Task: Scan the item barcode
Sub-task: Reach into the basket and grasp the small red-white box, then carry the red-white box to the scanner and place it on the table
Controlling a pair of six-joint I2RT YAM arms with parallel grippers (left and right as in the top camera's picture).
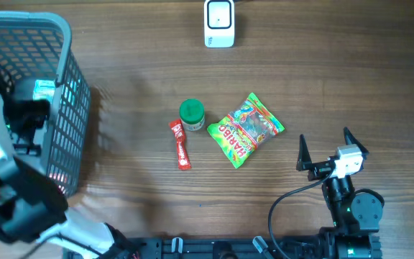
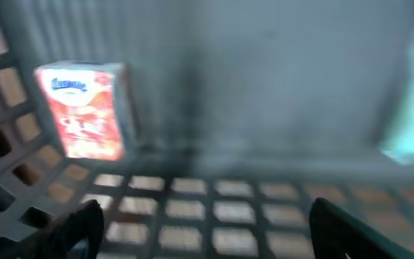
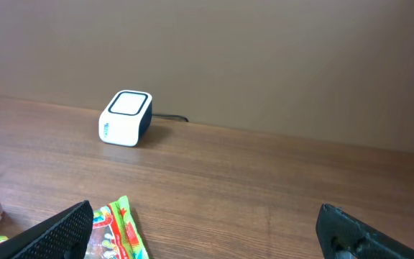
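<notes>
Counted from overhead, there is one white barcode scanner (image 1: 219,23), one grey mesh basket (image 1: 74,122), and three loose items: a small green-lidded jar (image 1: 192,115), a slim red stick packet (image 1: 181,145) and a bright Haribo sweet bag (image 1: 246,129). The left wrist view shows two more items inside the basket, a red-and-white pack (image 2: 85,108) leaning against the wall on the left and a blurred teal pack (image 2: 412,108) at the right edge. There are two arms, each with one tool. The three loose items lie close together mid-bench, the jar touching or just beside the top of the stick packet and the bag just to its right. The scanner sits well apart from them at the far edge, its thin cable (image 3: 169,117) running off along a plain brown wall (image 3: 264,57). The bench (image 1: 135,72) is dark wood grain, bare between the basket and the loose items. The basket fills the left end of the bench and runs past the picture's edge. The left tool (image 2: 207,230) is down inside it above the smooth floor, fingers spread wide with nothing between them, the red-and-white pack ahead and to the left. The right tool (image 1: 324,140) hovers over the near right of the bench, fingers spread and empty, pointing towards the scanner with open wood around it.
</notes>
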